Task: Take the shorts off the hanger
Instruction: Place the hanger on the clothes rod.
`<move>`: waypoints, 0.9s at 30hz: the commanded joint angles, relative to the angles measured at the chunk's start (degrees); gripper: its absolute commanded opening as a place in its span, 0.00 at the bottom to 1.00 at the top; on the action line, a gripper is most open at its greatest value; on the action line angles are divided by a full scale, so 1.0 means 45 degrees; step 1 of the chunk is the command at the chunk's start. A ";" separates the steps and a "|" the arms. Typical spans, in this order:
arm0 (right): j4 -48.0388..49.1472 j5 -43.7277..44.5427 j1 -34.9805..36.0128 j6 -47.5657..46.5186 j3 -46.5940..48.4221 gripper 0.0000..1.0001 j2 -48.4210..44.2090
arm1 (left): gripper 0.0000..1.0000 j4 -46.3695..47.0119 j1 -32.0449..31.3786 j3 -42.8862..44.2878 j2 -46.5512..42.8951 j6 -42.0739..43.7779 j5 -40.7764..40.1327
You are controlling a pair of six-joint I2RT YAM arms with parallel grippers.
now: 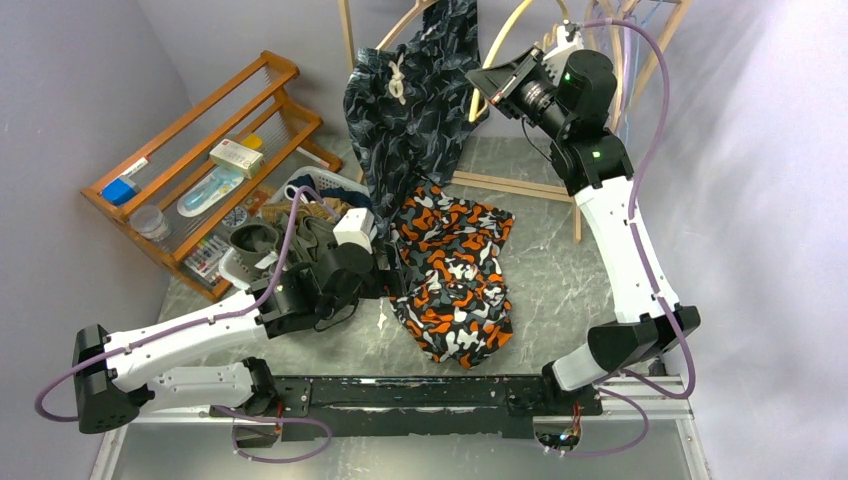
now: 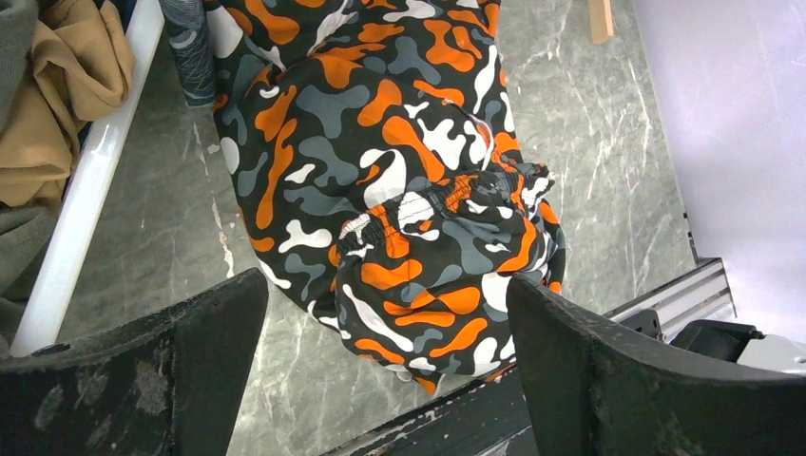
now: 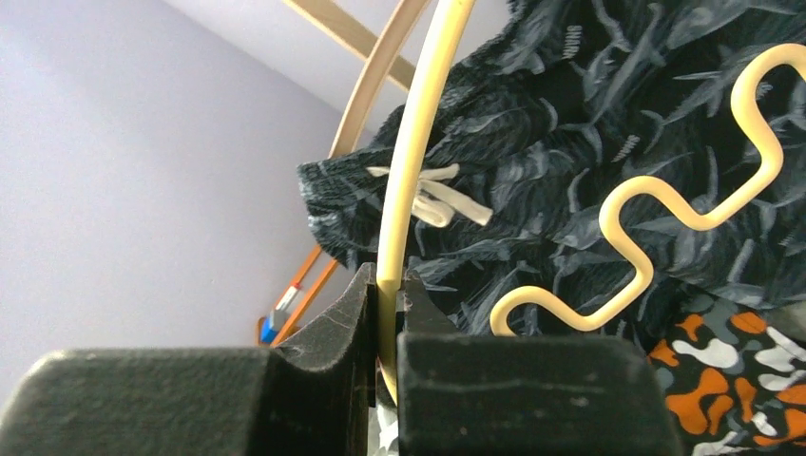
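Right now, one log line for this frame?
left gripper: jaws open over camouflage shorts on table | right gripper: jaws shut on cream hanger | leaf-print shorts: hanging

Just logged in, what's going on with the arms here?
The right gripper is shut on the cream hanger, raised at the back of the table. The dark leaf-print shorts hang right behind it; whether they hang on that hanger is unclear. The left gripper is open, low over the camouflage shorts, which lie crumpled on the table. Tan shorts sit in the white basket beside them.
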 commanded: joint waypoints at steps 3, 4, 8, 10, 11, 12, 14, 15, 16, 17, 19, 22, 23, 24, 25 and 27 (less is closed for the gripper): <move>-0.0324 0.1892 -0.0238 -0.0981 -0.0199 0.02 -0.0922 | 0.99 -0.0117 0.0095 0.0054 0.0018 -0.0219 0.0240; -0.0192 0.1915 -0.0247 -0.1066 -0.0610 0.04 -0.1110 | 0.99 -0.0147 0.0095 0.0043 -0.0023 -0.0260 0.0244; -0.0351 0.1366 -0.0299 -0.1311 -0.1027 0.13 -0.1212 | 0.99 -0.0023 0.0105 -0.0047 -0.0093 -0.0318 0.0319; -0.0478 0.1402 -0.0304 -0.1421 -0.1150 0.25 -0.1279 | 0.99 -0.0052 0.0095 -0.0024 -0.0059 -0.0358 0.0337; -0.0419 0.1466 -0.0317 -0.1453 -0.1307 0.32 -0.1384 | 0.99 -0.0075 0.0095 0.0011 -0.0018 -0.0392 0.0375; -0.0319 0.1484 -0.0318 -0.1533 -0.1446 0.41 -0.1529 | 0.99 -0.0124 0.0095 0.0035 0.0018 -0.0418 0.0407; -0.0127 0.1515 -0.0337 -0.1652 -0.1739 0.55 -0.1928 | 0.99 -0.0137 0.0095 0.0080 0.0058 -0.0425 0.0448; -0.0031 0.1480 -0.0338 -0.1709 -0.1898 0.59 -0.2129 | 0.99 -0.0122 0.0095 0.0063 0.0077 -0.0435 0.0463; 0.0127 0.1407 -0.0338 -0.1789 -0.2087 0.62 -0.2357 | 0.99 -0.0085 0.0095 0.0054 0.0082 -0.0438 0.0465; 0.0335 0.1191 -0.0353 -0.1831 -0.2310 0.67 -0.2556 | 0.99 -0.0052 0.0095 0.0030 0.0085 -0.0480 0.0460; 0.0641 0.0557 -0.0474 -0.2004 -0.2660 0.73 -0.2904 | 0.99 -0.0088 0.0095 0.0022 0.0177 -0.0613 0.0459; 0.0347 -0.0305 -0.0519 -0.2424 -0.2623 0.74 -0.3179 | 0.99 -0.0352 0.0100 0.0110 0.0426 -0.0876 0.0478; 0.0297 -0.0698 -0.0532 -0.2594 -0.2731 0.74 -0.3340 | 0.99 -0.0528 0.0095 0.0158 0.0533 -0.1039 0.0446; 0.0298 -0.1050 -0.0533 -0.2754 -0.3011 0.74 -0.3585 | 0.99 -0.0689 0.0095 0.0203 0.0630 -0.1168 0.0411; 0.0398 -0.1433 -0.0524 -0.2862 -0.3422 0.74 -0.3901 | 0.99 -0.0824 0.0095 0.0228 0.0705 -0.1292 0.0385; 0.0733 -0.2098 -0.0533 -0.3046 -0.4815 0.74 -0.4795 | 0.99 -0.0854 0.0096 0.0174 0.0792 -0.1421 0.0378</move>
